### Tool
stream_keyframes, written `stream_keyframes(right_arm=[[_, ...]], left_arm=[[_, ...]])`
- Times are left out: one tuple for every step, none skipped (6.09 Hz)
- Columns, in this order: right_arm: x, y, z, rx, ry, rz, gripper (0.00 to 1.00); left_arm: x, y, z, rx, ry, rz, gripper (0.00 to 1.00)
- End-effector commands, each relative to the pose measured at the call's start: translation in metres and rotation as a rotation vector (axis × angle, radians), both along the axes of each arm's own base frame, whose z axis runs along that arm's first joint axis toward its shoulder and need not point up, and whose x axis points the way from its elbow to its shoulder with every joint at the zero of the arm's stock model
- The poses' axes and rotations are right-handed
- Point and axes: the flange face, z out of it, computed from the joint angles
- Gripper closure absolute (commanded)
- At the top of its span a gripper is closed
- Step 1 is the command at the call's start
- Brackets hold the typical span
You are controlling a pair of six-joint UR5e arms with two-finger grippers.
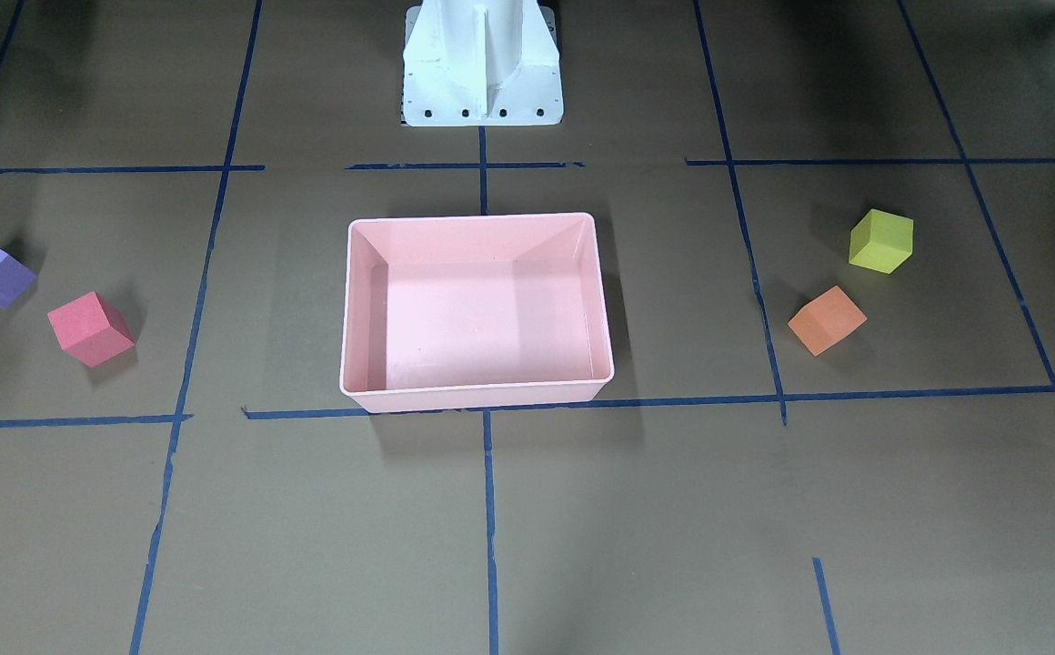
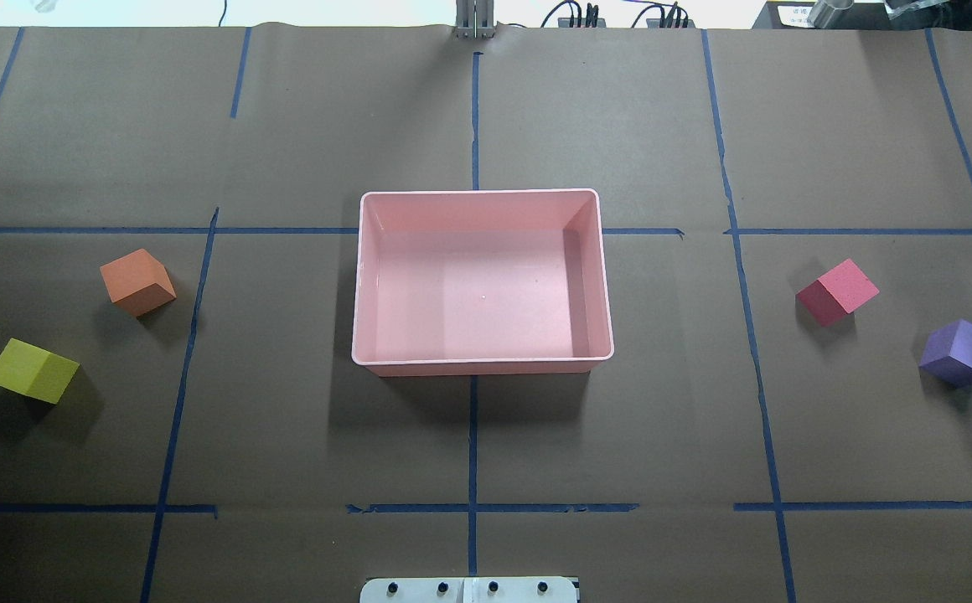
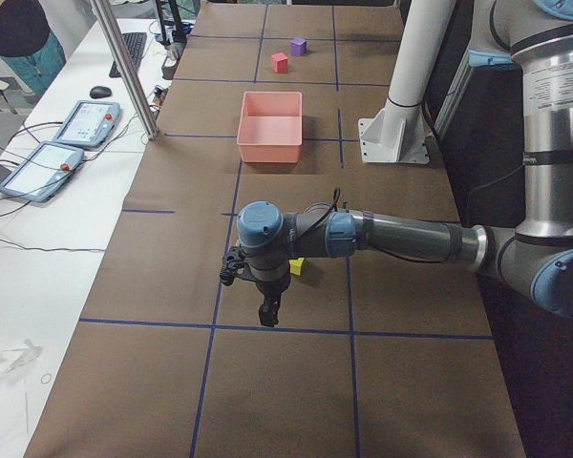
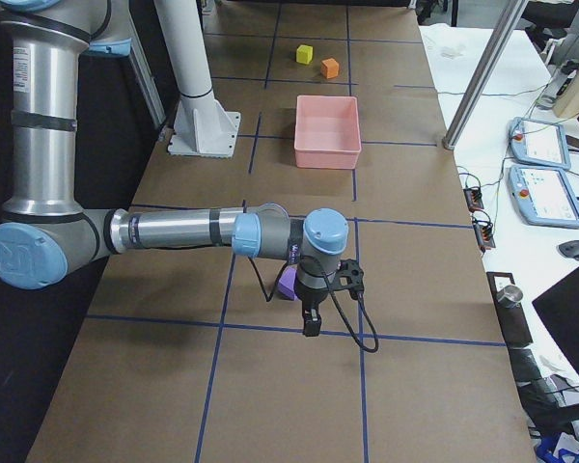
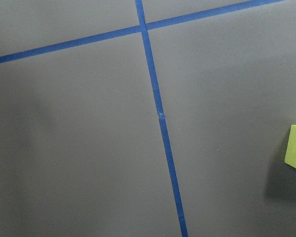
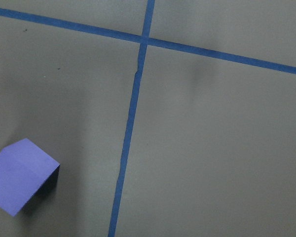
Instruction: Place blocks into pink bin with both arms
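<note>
Bin (image 2: 478, 367) sits mid-table (image 2: 285, 435), no block in it yet. All four blocks lie outside it, well apart from its walls.

- Robot's left side: orange block (image 2: 137, 281) nearer the bin, yellow block (image 2: 32, 371) farther out.
- Robot's right side: red block (image 2: 837, 291) nearer the bin, purple block (image 2: 961, 353) farther out.

Left gripper (image 3: 267, 320) hangs fingers-down above the table, just past the yellow block. Its wrist camera catches only the block's edge at the frame's right. Right gripper (image 4: 311, 326) hangs likewise near the purple block, which sits low-left in its wrist view. Both grippers show only in the side views, so whether the fingers are spread or pressed together cannot be told. Neither holds anything.

Judged step: approach for the first picks, outermost blocks first.

- Slide each wrist sideways until its block is centred before descending.
- The blocks sit askew to the tape (image 5: 160, 118), so turn the wrist to meet two flat faces, not corners.
- Foam likely gives, so squeeze lightly.
- At the bin, each arm should keep to its own half.
</note>
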Motion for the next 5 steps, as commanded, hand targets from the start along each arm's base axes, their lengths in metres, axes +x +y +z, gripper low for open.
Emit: stream_keyframes(right_arm=[[0.000, 0.000, -0.001, 0.002, 0.002, 0.002, 0.00], [0.000, -0.002, -0.003, 0.004, -0.003, 0.003, 0.00], [-0.007, -0.008, -0.011, 0.021, -0.007, -0.009, 0.00], [-0.019, -0.026, -0.029, 0.063, -0.006, -0.034, 0.00], [-0.024, -0.056, -0.052, 0.108, -0.021, -0.036, 0.00]], left_arm=[[0.001, -0.001, 0.000, 0.006, -0.001, 0.003, 0.00], [0.001, -0.001, -0.001, 0.009, -0.001, 0.004, 0.00], [0.001, -0.001, -0.003, 0.012, -0.001, 0.004, 0.00], [0.001, -0.001, -0.003, 0.011, -0.003, 0.003, 0.00], [0.001, -0.002, -0.003, 0.014, -0.001, 0.003, 0.00]])
